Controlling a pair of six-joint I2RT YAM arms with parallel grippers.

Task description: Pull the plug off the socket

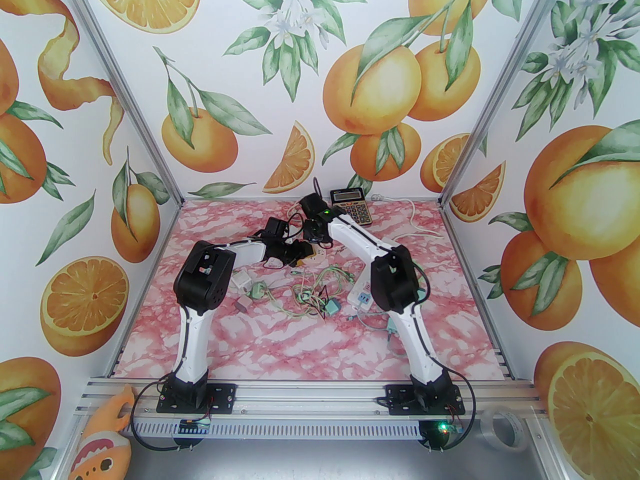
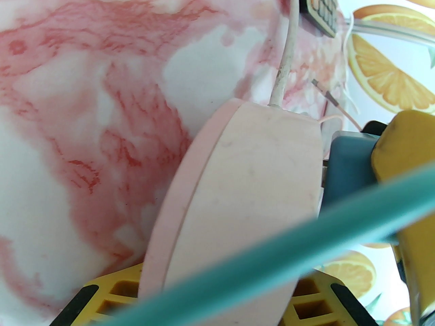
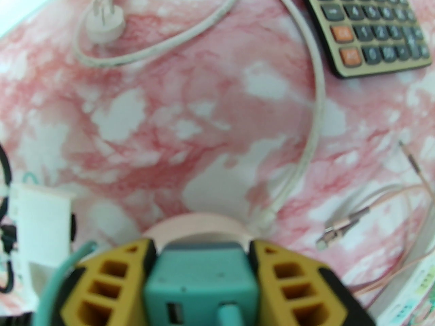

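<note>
Pink marble tabletop (image 1: 300, 348), orange-print walls (image 1: 240, 133) (3 sides)

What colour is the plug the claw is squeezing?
The plug is teal; right wrist view shows it best.

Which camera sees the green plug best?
The right wrist camera: the green plug sits big and close, squeezed between the yellow fingers of the right hand. The left wrist camera catches its side next to the pink socket. The top camera is too far away to tell.
</note>
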